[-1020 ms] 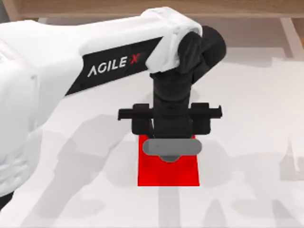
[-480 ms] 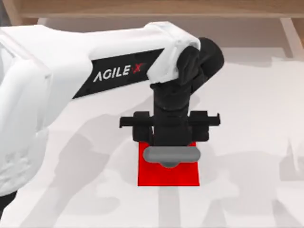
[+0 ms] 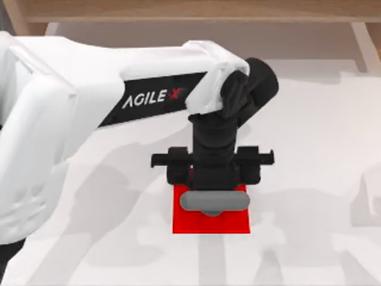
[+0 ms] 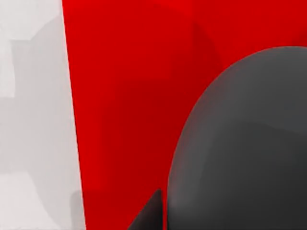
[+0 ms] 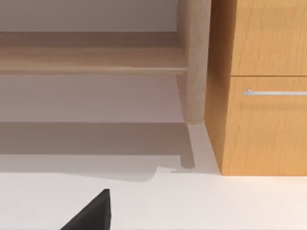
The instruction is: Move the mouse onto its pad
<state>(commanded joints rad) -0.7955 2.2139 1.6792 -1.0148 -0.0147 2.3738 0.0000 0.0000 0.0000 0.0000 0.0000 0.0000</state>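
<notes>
The red square pad [image 3: 208,223] lies on the white table near the middle. My left gripper [image 3: 213,182] points straight down over the pad's far half, its black bar crossing above the pad's far edge. A grey rounded mouse [image 3: 199,201] sticks out beneath it, over the pad, and the gripper is shut on it. Up close in the left wrist view, the dark grey mouse [image 4: 240,143] bulges over the pad [image 4: 129,96], with one black fingertip [image 4: 149,213] beside it. Whether the mouse touches the pad is hidden.
My left arm's big white body [image 3: 53,119] spans the table's left half. A wooden rail [image 3: 190,11] runs along the back. My right gripper [image 5: 91,213] is parked facing a wooden drawer cabinet [image 5: 264,96] and a round table leg [image 5: 194,62].
My left gripper has shifted toward the table's near edge with the mouse in it, bringing the mouse further over the pad. The arm looks slightly lower.
</notes>
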